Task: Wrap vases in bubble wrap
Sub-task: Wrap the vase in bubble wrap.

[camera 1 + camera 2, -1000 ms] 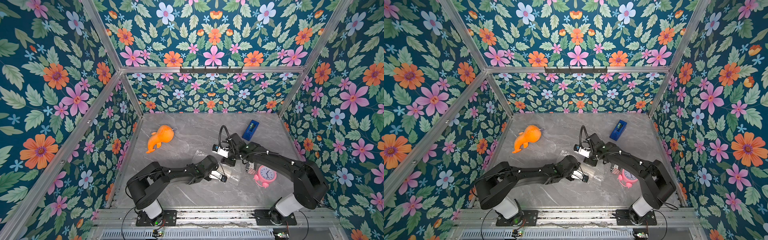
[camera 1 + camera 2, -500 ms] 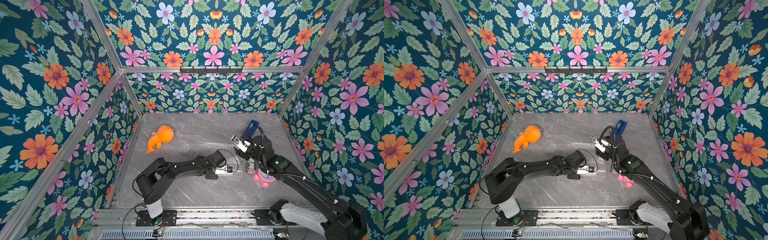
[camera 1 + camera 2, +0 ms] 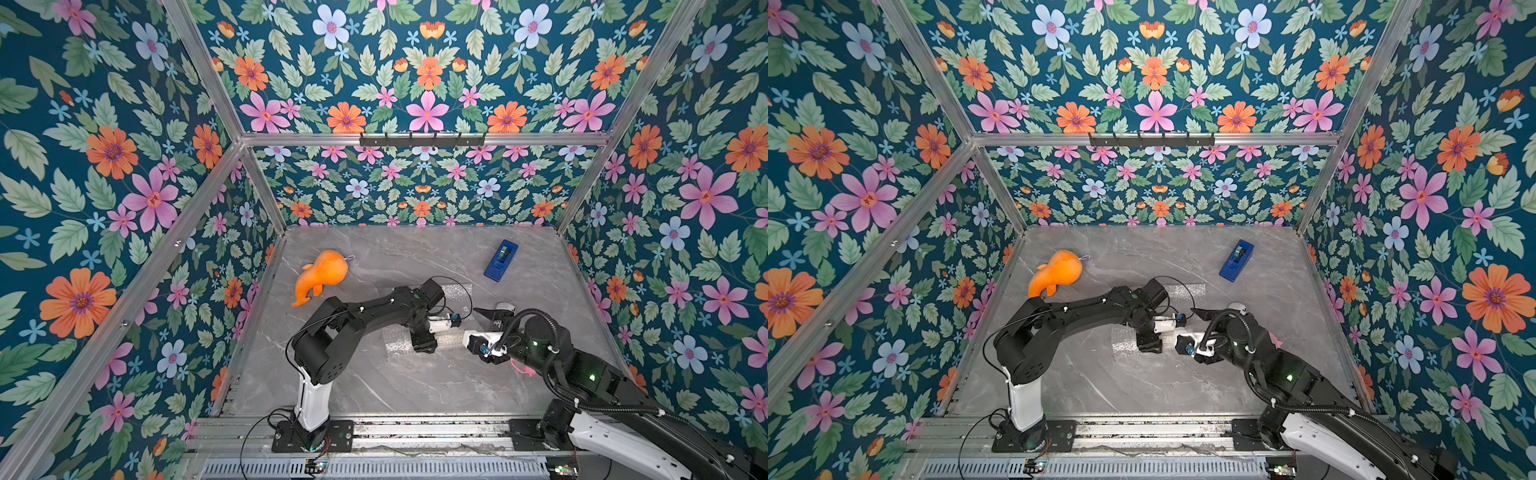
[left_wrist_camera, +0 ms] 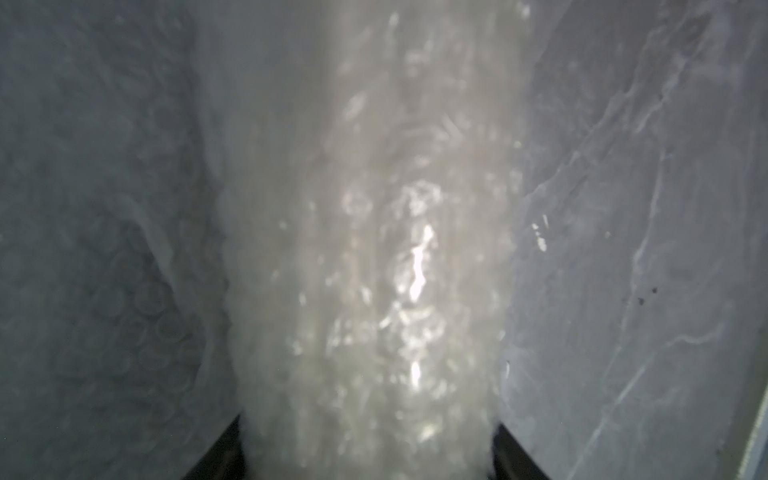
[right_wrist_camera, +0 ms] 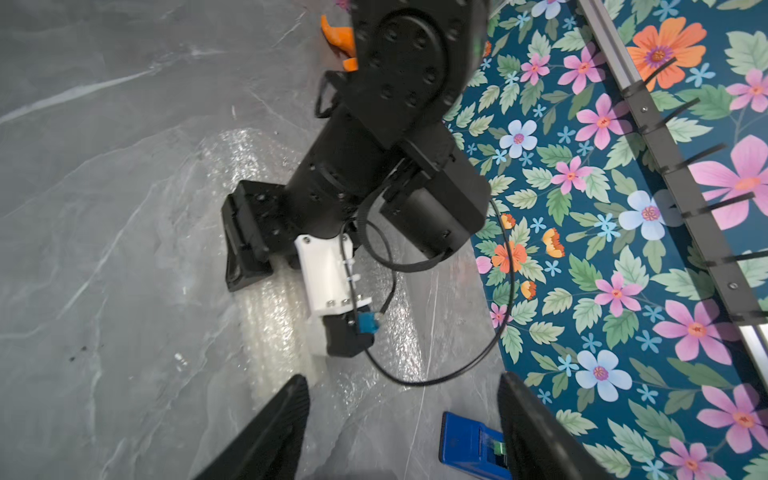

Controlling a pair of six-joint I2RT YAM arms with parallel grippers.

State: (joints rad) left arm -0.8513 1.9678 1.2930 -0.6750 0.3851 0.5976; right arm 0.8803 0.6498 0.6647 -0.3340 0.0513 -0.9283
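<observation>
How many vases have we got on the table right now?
1. The vase, rolled in bubble wrap, lies on the middle of the table between the left fingers. No other shows, but the arms hide some surface.

The bubble wrap (image 4: 374, 270) is clear, glossy, crinkled plastic; the counter (image 3: 415, 386) smooth, grey, marble-patterned; the plush toy (image 3: 322, 272) matt orange cloth.
</observation>
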